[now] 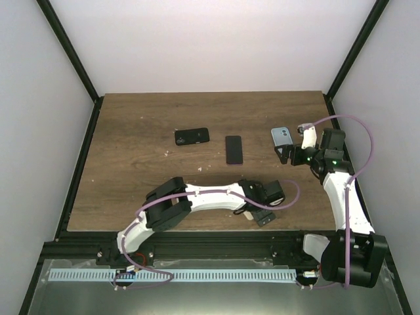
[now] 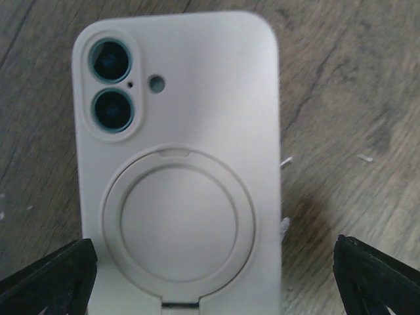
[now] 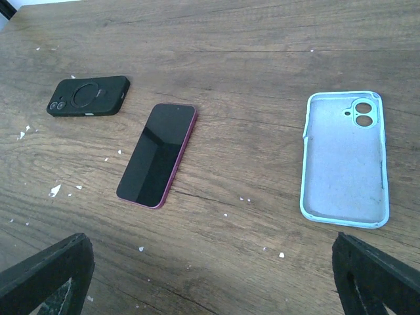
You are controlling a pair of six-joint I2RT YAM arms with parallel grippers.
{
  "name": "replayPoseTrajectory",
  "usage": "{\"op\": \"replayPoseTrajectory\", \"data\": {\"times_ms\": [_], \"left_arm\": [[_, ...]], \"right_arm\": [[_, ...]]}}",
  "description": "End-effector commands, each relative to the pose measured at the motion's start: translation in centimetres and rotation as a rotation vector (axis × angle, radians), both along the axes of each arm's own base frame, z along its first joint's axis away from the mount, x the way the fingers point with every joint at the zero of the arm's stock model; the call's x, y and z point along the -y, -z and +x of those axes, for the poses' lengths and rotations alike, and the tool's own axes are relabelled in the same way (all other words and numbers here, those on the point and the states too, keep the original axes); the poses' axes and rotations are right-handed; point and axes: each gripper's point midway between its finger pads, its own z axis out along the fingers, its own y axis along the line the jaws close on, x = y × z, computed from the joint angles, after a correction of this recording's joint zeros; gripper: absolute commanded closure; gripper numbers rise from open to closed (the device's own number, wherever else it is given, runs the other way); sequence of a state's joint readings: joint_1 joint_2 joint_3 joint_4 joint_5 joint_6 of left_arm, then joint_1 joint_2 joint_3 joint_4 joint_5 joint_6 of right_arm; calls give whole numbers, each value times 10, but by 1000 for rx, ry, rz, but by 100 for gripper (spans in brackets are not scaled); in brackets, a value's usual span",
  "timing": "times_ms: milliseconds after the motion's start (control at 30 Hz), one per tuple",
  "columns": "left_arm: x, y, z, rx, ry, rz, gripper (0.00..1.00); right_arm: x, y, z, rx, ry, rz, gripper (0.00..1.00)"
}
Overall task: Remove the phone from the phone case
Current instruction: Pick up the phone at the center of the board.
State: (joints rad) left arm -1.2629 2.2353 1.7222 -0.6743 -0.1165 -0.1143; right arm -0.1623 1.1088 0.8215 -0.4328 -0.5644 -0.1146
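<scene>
A beige phone case [image 2: 177, 164] with a ring stand lies back up on the wooden table, a phone's two teal-rimmed lenses [image 2: 110, 85] showing through its cutout. My left gripper [image 2: 216, 279] is open just above its lower end, one finger on each side [image 2: 52, 279], touching nothing. In the top view only a beige sliver [image 1: 250, 211] shows under the left gripper [image 1: 262, 211]. My right gripper [image 1: 287, 154] is open and empty, hovering at the right of the table; its fingers [image 3: 46, 275] frame bare wood.
An empty light-blue case [image 3: 344, 159] lies open side up by the right gripper; it also shows in the top view [image 1: 281, 135]. A bare dark phone with a magenta rim [image 3: 157, 154] lies mid-table. A black-cased phone [image 3: 88, 96] lies farther left. Small white crumbs dot the wood.
</scene>
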Motion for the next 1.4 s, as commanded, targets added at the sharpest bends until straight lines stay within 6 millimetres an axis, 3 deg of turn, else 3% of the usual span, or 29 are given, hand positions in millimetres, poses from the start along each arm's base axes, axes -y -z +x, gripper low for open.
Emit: {"op": "replayPoseTrajectory", "data": {"times_ms": [0,133,300,467,633,800,933,1033,1367], "left_arm": [[-38,17,13,4,-80,96,0],[-38,11,21,-30,-87,46,0],[-31,28,-3,-174,-18,67,1],[-52,38,-7,-174,-29,142,14],[-98,29,-11,-123,-98,212,20],[-172,31,-36,-149,-192,289,22],[-207,23,-49,-162,-239,283,14],[-204,15,-48,-158,-219,250,1],[-136,-7,-13,-142,-165,187,0]], "right_arm": [[2,-18,3,57,-4,-9,0],[2,-17,3,54,-7,-8,0],[2,-15,4,47,-8,-9,0],[1,-15,4,46,-12,-7,0],[0,-14,3,43,-19,-3,0],[-2,-14,3,39,-31,7,0],[-4,-14,3,34,-43,16,0],[-6,-16,2,37,-52,25,1],[-5,-16,0,42,-51,15,0]]}}
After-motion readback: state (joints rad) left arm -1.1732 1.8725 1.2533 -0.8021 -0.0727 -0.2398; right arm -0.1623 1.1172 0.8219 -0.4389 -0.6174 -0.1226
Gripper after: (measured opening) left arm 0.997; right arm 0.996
